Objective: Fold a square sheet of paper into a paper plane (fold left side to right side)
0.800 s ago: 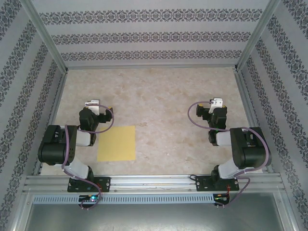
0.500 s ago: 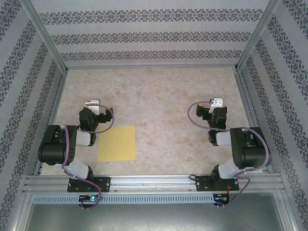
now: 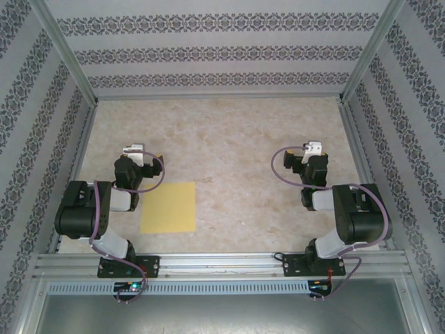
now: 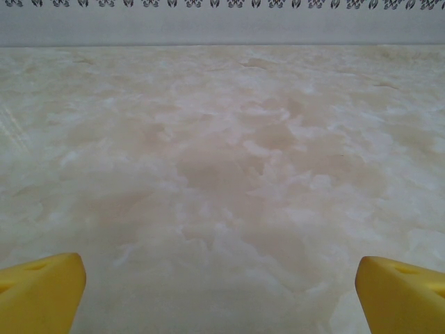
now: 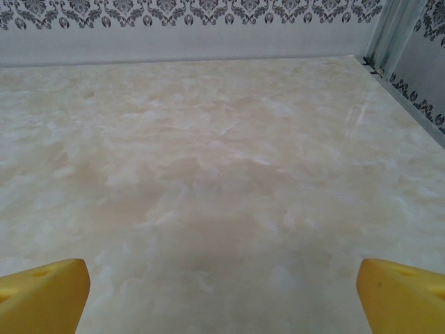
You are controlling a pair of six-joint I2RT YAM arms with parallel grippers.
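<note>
The square sheet of paper, pale yellow, lies flat on the marbled table near the front left, just right of the left arm's elbow. A paper plane is out of view. My left gripper hangs beyond the sheet's far left corner, apart from it. In the left wrist view the left gripper is open, its yellow fingertips wide apart over bare table. My right gripper sits far to the right. In the right wrist view the right gripper is open too, with nothing between its fingertips.
Patterned walls close the table at the back and both sides, with metal posts at the corners. An aluminium rail runs along the near edge and carries both arm bases. Bare table lies between and beyond the grippers.
</note>
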